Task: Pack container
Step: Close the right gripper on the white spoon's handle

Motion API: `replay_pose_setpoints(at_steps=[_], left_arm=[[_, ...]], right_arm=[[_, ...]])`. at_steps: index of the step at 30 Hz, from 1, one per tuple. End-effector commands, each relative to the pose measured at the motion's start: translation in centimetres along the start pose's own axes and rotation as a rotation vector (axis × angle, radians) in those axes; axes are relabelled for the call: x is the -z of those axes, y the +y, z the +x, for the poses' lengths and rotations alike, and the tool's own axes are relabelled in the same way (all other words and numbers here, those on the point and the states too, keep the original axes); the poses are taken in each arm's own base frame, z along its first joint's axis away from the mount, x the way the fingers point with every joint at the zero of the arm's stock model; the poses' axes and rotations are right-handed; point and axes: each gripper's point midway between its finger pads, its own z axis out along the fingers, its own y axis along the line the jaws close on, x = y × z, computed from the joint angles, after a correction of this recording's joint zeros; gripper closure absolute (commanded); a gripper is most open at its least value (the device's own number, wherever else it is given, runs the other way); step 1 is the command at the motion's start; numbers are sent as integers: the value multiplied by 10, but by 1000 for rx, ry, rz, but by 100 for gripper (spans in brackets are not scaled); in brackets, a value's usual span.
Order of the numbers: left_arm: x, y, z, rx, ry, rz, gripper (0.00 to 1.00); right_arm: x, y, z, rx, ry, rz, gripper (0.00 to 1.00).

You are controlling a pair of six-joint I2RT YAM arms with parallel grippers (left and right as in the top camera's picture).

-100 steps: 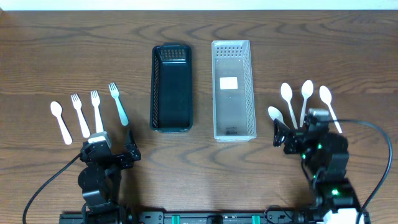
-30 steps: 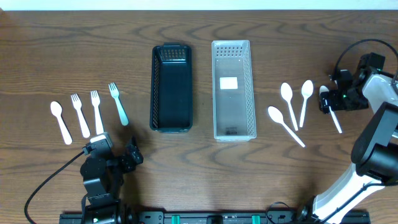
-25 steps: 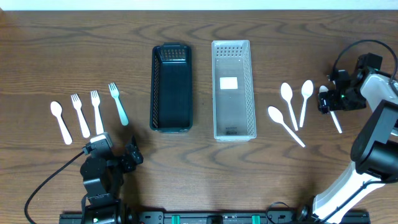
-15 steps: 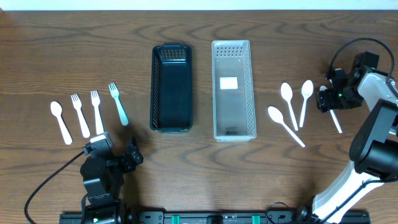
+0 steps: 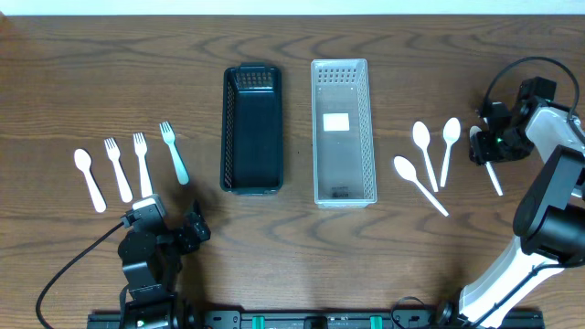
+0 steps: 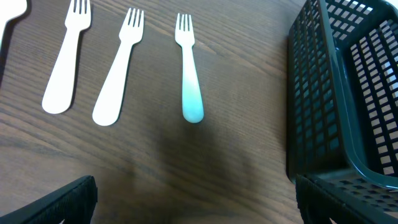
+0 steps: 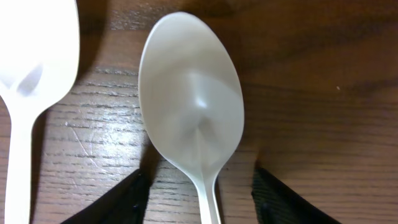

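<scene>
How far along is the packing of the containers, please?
Done: nothing; the black basket and clear container are empty. In hand: the right gripper straddles the rightmost spoon, jaws not yet touching. Remaining: all five spoons and three forks; the left gripper is open.

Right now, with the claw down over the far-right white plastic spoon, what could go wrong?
The right gripper straddles the white plastic spoon at its thin neck, flat on the wooden table; the fingers might slip off it, or the bowl end could swing once lifted. The neighbouring white spoon lies close beside it and could get nudged.
</scene>
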Motion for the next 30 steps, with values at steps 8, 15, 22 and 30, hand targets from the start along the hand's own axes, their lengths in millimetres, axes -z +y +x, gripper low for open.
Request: replay_pose_setpoints(at_steps=[8,15,22,30], left_arm=[[0,2,4,15,17,-10,2],[0,2,4,15,17,-10,2],[0,2,3,15,16,-10,2],[0,2,3,15,16,-10,2]], right_arm=[[-7,5,0,-1,22,-2,55],[-7,5,0,-3,23,-3,62],[-7,5,0,-3,23,-3,69],[-7,5,0,-3,23,-3,78]])
